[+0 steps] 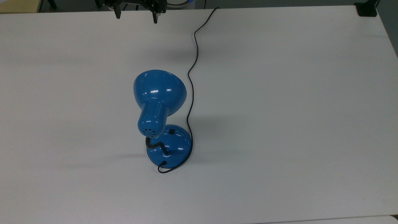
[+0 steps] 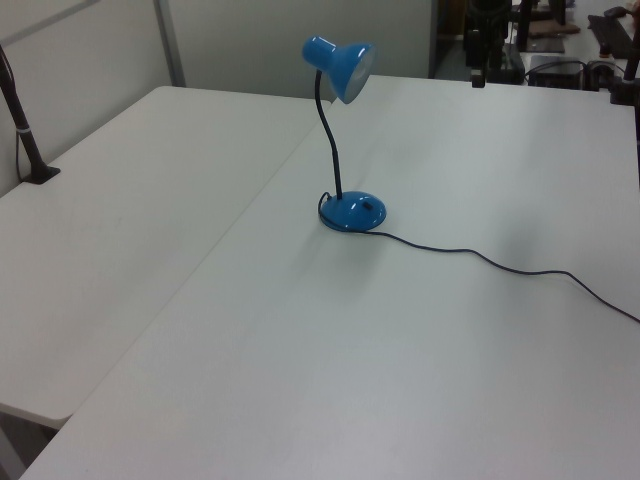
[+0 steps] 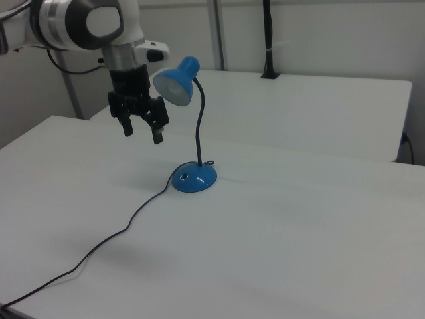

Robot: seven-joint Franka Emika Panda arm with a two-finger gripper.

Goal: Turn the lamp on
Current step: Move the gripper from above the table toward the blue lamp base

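Facing lamp (image 3: 186,119): parted gripper (image 3: 142,132), aloft.

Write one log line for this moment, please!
task: turn on lamp | gripper: open, raised, apart from lamp | switch: untouched | lamp: upright on table

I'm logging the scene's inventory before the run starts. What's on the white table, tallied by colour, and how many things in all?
Blue: 1, the lamp, standing on the white table
Black: 1, the lamp's cord, trailing off the table's edge
Total: 2
The gripper hangs open above the table, holding nothing.
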